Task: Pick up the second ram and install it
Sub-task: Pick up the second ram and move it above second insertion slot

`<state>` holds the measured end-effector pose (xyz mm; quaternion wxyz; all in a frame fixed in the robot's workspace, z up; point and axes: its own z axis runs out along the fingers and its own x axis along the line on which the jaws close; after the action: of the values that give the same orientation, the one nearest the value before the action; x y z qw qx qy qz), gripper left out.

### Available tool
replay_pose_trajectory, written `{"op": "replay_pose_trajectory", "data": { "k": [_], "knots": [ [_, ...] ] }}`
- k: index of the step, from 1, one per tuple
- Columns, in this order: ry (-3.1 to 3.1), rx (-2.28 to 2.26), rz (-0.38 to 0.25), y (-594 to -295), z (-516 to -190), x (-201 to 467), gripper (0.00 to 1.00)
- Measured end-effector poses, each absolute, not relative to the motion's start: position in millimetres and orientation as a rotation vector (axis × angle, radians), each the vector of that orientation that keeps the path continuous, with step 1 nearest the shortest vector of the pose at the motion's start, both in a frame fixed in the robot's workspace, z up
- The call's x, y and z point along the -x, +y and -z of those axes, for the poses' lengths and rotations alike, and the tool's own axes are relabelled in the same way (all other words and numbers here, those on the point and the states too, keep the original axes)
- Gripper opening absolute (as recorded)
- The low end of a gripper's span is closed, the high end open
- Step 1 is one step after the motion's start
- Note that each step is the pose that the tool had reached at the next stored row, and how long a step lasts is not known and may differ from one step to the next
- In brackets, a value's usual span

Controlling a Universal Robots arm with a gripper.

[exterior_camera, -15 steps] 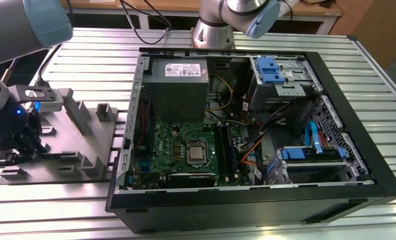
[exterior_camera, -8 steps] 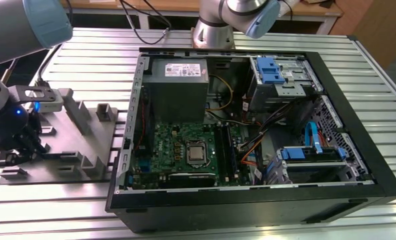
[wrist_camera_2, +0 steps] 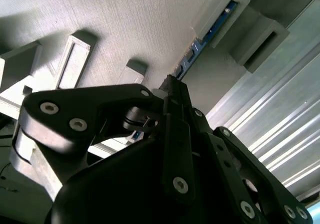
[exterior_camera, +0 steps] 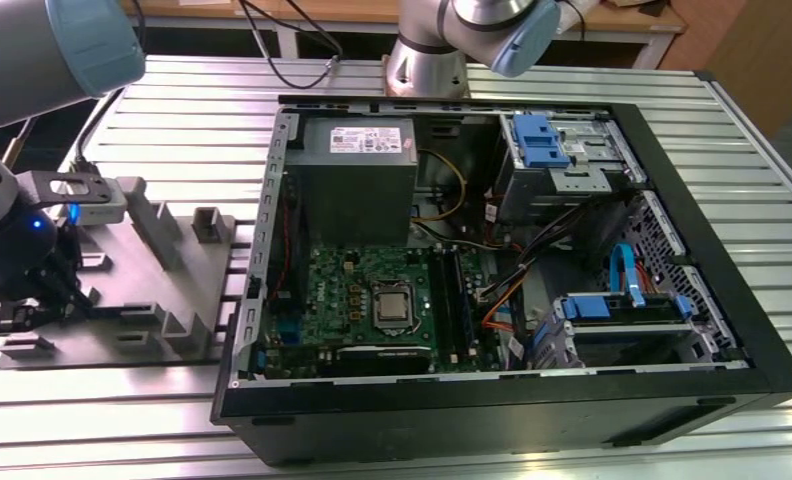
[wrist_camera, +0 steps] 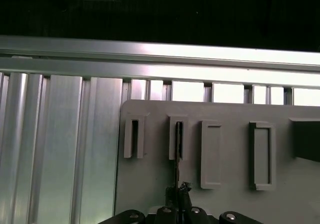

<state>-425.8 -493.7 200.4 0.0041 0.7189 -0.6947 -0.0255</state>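
While in slot (wrist_camera: 172,136), ram (wrist_camera: 177,170) in hand (wrist_camera: 179,189).

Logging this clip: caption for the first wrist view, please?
The tool grips the edge-on second ram, standing in a slot of the grey holder plate.

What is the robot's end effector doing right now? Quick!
End effector: closed on the second ram, which sits on edge in a slot of the grey holder.

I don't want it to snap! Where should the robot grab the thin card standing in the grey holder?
Probably its top edge, pinching the flat faces from above: the second ram stands on edge in the grey holder, leaving that edge sticking up.
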Motion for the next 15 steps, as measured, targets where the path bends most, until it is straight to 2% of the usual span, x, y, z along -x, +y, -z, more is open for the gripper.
{"op": "replay_pose_trajectory", "data": {
  "k": [1, 15],
  "knots": [
    [-2.177, -2.253, 0.08, -493.7, -200.4, 425.9, 0.13],
    [-2.186, -2.244, 0.08, -493.8, -200.3, 425.8, 0.13]
  ]
}}
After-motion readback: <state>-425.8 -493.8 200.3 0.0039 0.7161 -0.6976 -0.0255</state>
